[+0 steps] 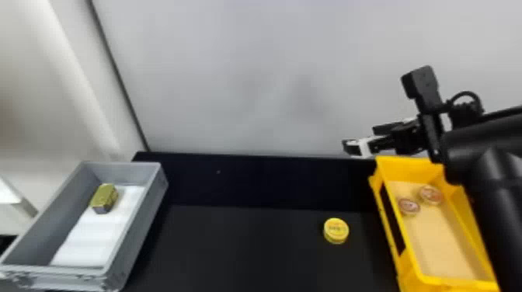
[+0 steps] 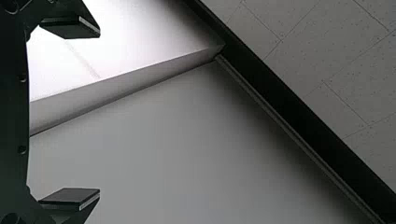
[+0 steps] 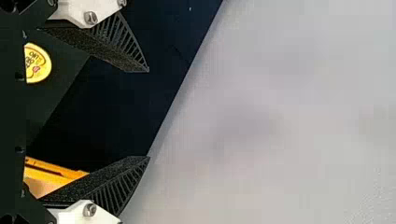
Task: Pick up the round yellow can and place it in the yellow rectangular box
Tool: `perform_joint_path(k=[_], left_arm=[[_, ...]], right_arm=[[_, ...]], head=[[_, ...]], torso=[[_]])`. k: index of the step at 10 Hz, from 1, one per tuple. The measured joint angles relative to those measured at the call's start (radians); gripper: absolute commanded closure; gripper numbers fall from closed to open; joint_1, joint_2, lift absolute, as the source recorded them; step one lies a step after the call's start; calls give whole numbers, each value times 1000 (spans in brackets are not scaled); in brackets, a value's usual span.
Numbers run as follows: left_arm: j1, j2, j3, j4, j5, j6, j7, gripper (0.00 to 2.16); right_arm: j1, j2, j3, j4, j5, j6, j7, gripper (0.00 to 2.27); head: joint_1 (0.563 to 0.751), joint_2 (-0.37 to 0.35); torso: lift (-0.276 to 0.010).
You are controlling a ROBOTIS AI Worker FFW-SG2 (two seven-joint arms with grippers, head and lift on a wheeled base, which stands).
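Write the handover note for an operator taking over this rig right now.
Right gripper: open and empty, up by the far end of the yellow box.
Left gripper: open and empty, facing a wall.
Round yellow can: on the black table, left of the box.
Done: two round tins lie in the box; the can isn't in it.
Left: grasp the can, place it in the box.

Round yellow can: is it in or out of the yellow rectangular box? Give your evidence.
Out. The round yellow can sits on the black tabletop, with a gap between it and the yellow rectangular box.
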Motion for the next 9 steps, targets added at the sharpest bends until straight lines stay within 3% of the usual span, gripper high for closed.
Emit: perform_joint_path(k=[9], left_arm=[[47,-22,36,5,-10,-15,4,84]], right_arm=[[-7,-3,111,332,18,-102,26,145]], head=[[663,54]], torso=[[-10]])
